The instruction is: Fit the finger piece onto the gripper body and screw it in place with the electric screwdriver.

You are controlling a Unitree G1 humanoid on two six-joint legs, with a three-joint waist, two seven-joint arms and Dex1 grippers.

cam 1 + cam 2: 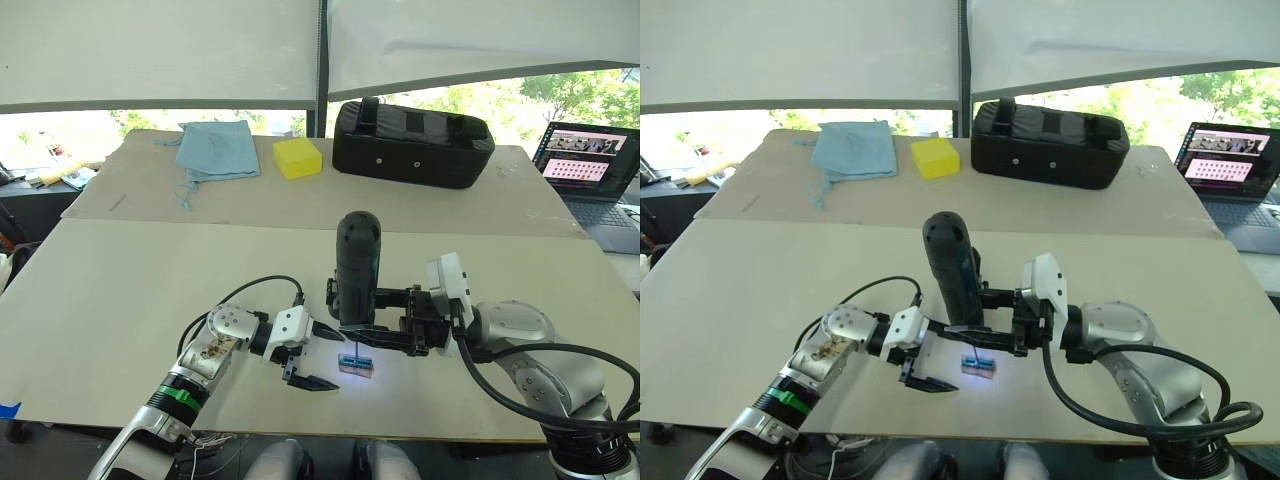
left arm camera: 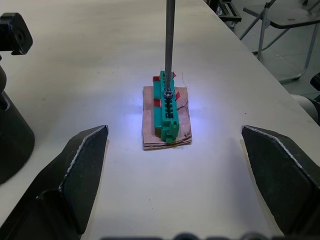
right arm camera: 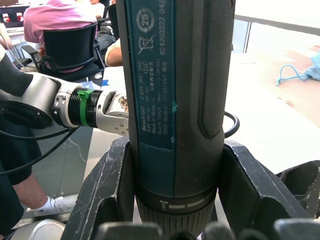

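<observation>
head views: the right gripper (image 1: 385,335) is clamping an upright electric screwdriver (image 1: 357,265), dark blue-black and matte, with its thin steel bit (image 1: 354,347) pointing straight down onto a small green block (image 1: 355,362) on the pale tabletop (image 1: 150,290). the left gripper (image 1: 312,362) is hovering just beside that block on its left, fingers spread and holding nothing. at the back of the table are a big black padded case (image 1: 412,142), a yellow block (image 1: 297,158), a blue cloth (image 1: 217,148) and a laptop (image 1: 586,170).

left wrist view: the two black wedge fingers (image 2: 82,170) are standing well apart w/ the block between them, farther out. the green ribbed plastic strip (image 2: 167,107) is sitting on a brown card-like pad (image 2: 166,129), long axis running away from the camera; the bit (image 2: 170,45) is coming down vertically onto its far half, lit by a bluish glow.

right wrist view: the fingers (image 3: 107,185) are closing round the driver's barrel (image 3: 172,100) near its collar, grip looking firm.

judgement: finger piece & gripper body can't be made out here; the bit seems to be picking a screw from the block.
</observation>
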